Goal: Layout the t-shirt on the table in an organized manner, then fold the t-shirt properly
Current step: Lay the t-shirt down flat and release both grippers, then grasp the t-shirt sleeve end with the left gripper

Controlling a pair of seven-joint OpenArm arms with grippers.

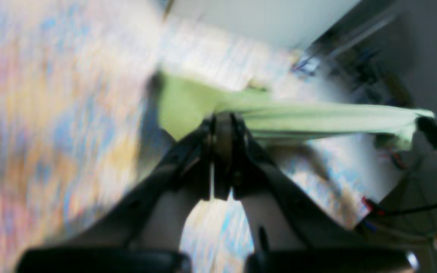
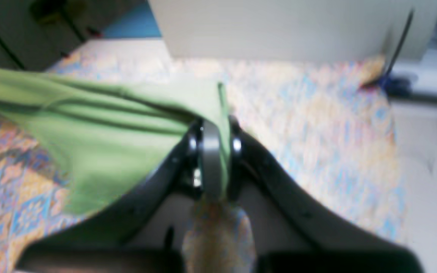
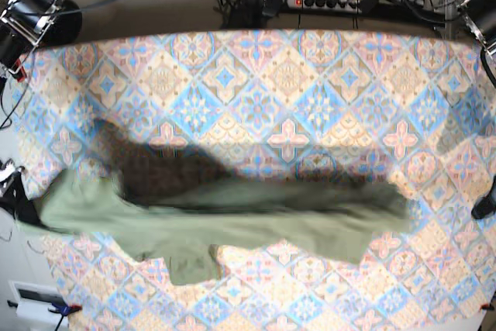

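Hanging in soft folds from the right gripper (image 2: 218, 189), which pinches its edge, the green cloth t-shirt (image 3: 256, 222) spreads over the diamond-patterned tablecloth (image 3: 256, 106). The left gripper (image 3: 479, 213) is closed, apart from the fabric.

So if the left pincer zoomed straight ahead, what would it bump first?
Probably the green t-shirt, which shows just past the tips of the left pincer. How far off it is, I can't tell; the tablecloth might come first.
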